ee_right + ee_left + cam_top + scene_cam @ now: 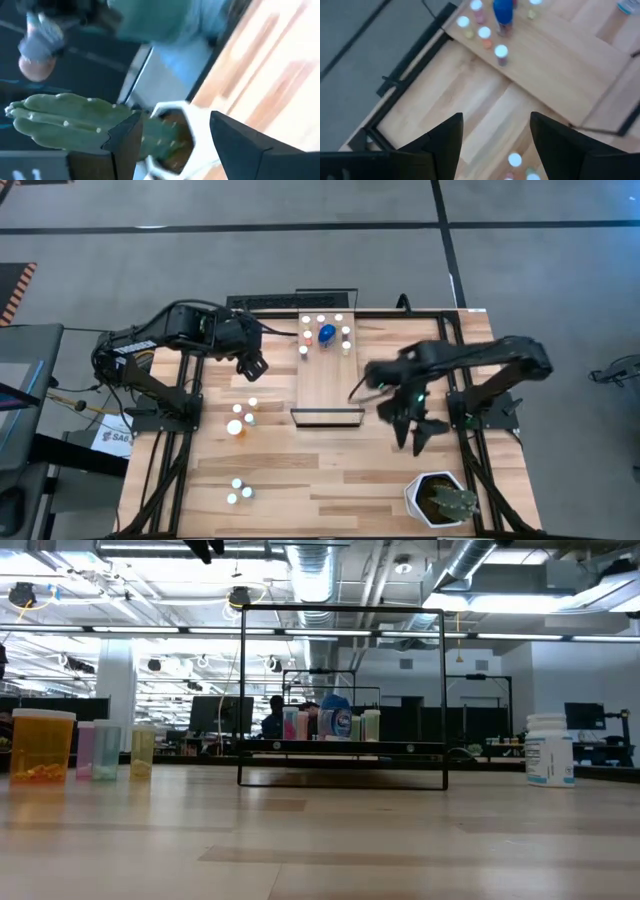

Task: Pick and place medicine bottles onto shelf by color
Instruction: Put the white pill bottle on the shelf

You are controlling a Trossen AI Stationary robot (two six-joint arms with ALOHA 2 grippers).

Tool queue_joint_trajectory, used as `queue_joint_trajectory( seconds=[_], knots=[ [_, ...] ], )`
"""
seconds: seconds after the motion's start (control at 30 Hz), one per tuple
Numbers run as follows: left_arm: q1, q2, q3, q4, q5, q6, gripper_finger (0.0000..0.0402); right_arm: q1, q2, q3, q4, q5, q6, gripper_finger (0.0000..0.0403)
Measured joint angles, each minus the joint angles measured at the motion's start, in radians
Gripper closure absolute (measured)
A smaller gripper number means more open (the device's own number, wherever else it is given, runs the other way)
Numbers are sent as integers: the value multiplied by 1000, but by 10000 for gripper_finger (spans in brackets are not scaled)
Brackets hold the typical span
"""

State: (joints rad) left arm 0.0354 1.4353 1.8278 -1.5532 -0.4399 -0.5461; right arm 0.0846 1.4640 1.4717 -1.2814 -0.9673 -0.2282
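The shelf (330, 380) lies on the table's middle, reaching toward the far edge. On its far end stand several small white-capped medicine bottles (346, 333) and one bigger blue bottle (327, 335). More small bottles stand on the tabletop left of the shelf (240, 415) and near the front left (238, 491). My left gripper (252, 365) hangs open above the table, left of the shelf and clear of every bottle (501, 51). My right gripper (418, 430) is open too, in the air right of the shelf, with the cactus pot (175, 125) showing beyond its fingers.
A white hexagonal pot with a cactus (440, 500) stands at the front right corner. In the low view a larger white bottle (550, 750) stands at the right and coloured bottles (42, 745) at the left. A person's sleeve and hand (37, 50) show beyond the table.
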Motion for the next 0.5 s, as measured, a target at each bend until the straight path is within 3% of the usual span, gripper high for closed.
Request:
queue_joint_trajectory(
  seconds=[0.1,0.17,0.23,0.4,0.5],
  knots=[
    [-14,4,0,0,-68,-25,184,-48,-159,-150,213,3,18,147],
    [-17,7,0,0,-82,-9,184,-75,-265,-259,309,86,63,148],
    [-17,7,-1,0,-82,25,184,-106,-360,-341,331,273,132,150],
    [2,7,-1,13,-103,113,184,-197,-538,-432,283,860,443,160],
    [13,7,-1,39,-115,152,184,-232,-581,-458,260,933,625,163]
  ],
)
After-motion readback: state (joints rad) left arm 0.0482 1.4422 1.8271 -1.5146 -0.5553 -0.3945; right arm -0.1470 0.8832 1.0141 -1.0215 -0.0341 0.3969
